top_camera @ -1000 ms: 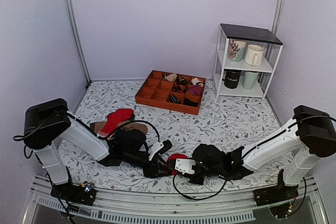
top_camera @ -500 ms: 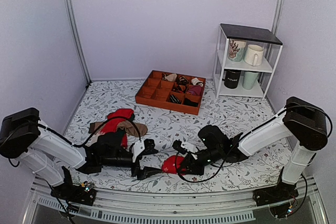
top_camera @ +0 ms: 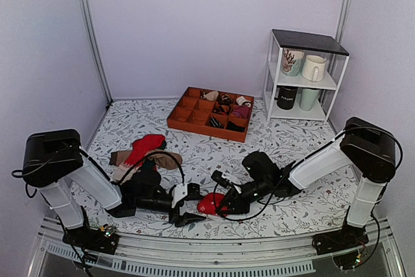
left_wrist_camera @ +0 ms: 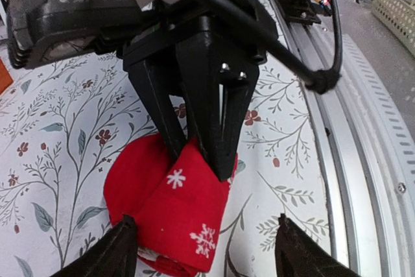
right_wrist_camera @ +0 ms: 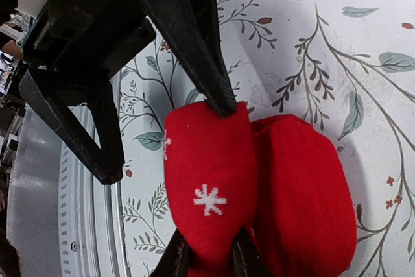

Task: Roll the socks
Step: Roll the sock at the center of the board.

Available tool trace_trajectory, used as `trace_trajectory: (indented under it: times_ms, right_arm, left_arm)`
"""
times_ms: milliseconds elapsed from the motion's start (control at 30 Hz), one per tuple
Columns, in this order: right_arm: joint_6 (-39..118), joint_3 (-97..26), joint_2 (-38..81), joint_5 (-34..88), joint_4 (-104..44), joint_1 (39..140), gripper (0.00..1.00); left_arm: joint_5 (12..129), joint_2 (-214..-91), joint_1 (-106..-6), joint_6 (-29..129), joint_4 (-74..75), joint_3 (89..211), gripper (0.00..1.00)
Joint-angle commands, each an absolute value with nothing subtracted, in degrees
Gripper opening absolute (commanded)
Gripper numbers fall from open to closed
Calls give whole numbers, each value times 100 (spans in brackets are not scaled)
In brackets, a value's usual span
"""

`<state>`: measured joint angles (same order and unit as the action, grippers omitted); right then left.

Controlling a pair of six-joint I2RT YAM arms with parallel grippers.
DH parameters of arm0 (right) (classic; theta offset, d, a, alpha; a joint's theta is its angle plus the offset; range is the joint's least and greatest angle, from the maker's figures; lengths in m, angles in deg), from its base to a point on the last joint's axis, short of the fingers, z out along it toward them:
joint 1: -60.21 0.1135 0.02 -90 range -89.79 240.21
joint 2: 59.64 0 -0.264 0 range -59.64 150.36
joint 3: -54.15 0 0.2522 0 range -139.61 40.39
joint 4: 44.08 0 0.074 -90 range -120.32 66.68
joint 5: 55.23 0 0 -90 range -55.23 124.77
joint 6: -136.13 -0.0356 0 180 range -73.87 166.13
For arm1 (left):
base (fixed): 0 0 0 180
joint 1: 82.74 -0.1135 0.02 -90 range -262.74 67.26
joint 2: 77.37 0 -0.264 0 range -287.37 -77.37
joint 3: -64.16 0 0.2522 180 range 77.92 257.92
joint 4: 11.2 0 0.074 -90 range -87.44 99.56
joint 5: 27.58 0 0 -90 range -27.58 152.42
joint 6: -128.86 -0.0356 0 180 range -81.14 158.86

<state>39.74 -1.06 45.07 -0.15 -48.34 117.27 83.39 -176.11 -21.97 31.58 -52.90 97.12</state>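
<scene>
Red snowflake socks bundled round, right pincer clamped on a fold, left pincer spread wide

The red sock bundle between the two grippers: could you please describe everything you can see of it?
The socks form a bright red, soft knitted bundle with small white snowflakes, rolled into a rounded lump lying on the floral tablecloth near the front edge. The right gripper pinches a raised fold of it; the open left gripper straddles it.
</scene>
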Motion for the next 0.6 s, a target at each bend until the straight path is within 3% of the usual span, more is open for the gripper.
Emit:
trace_trajectory:
  times_ms: [0,300,567]
  right_arm:
    - [3908,130,5047,212,-3491,11758,18]
    - [3952,77,5090,171,-3411,11755,18]
    - [3989,-24,5155,169,-3323,11739,18]
  left_arm:
    - [8518,-17773,-2110,3163,-5572,9859,68]
    - [8422,-18194,-2116,3202,-5431,10092,45]
    - [8486,-18354,-2118,3344,-5193,10133,4]
